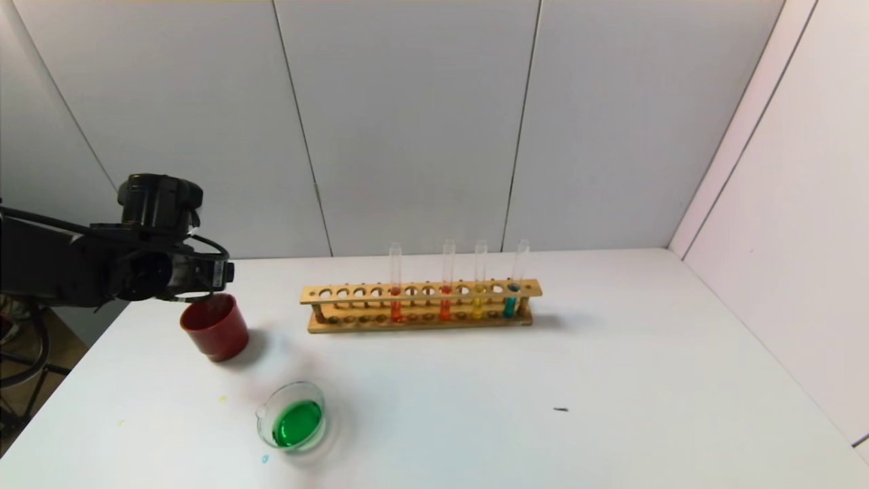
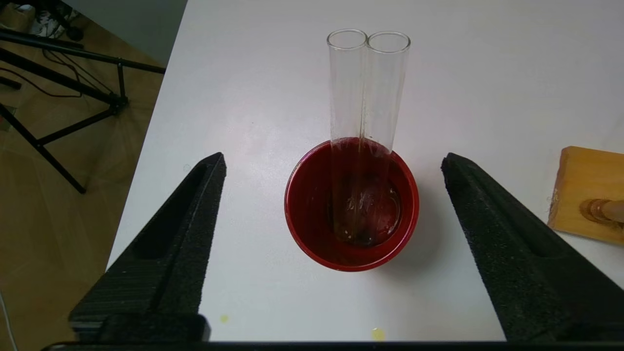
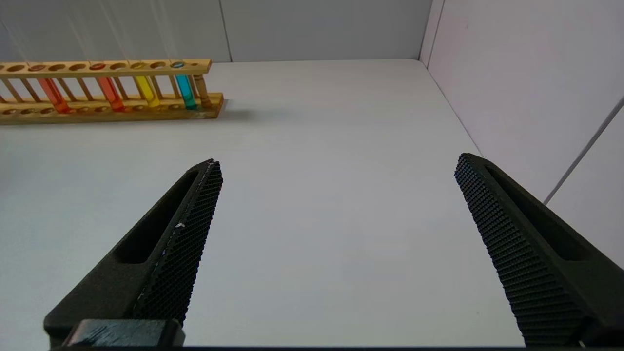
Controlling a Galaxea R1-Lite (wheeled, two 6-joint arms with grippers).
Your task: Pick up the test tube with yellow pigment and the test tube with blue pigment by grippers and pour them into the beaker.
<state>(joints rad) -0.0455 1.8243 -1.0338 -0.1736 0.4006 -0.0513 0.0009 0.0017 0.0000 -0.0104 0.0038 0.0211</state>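
I have the left gripper point(image 2: 334, 165) hanging over the red cup point(image 2: 352, 204) at centre-left of the head view, its jaws spread wide with nothing between them. Two empty clear tubes point(image 2: 368, 87) stand in that cup, leaning side by side and touching. The beaker point(image 1: 292, 415), low and left of centre in the head view, holds green liquid, so I judge both pigments are already in it. The right gripper point(image 3: 336, 165) is out of the head view; its own camera shows the jaws parted over bare table point(image 3: 312, 195).

In the wooden rack point(image 1: 421, 305) at the middle of the head view stand a yellow tube point(image 1: 478, 292) and a blue tube point(image 1: 512, 288), with one empty hole between them at its right end, with two orange-red tubes point(image 1: 396, 292) to their left.

These tubes look light, rigid and slick. I judge thin glass would crack under a hard squeeze, so I would take one on the bare wall above the rack's top bar, lift straight up, and keep it upright.

I can read no brand, label or writing anywhere.
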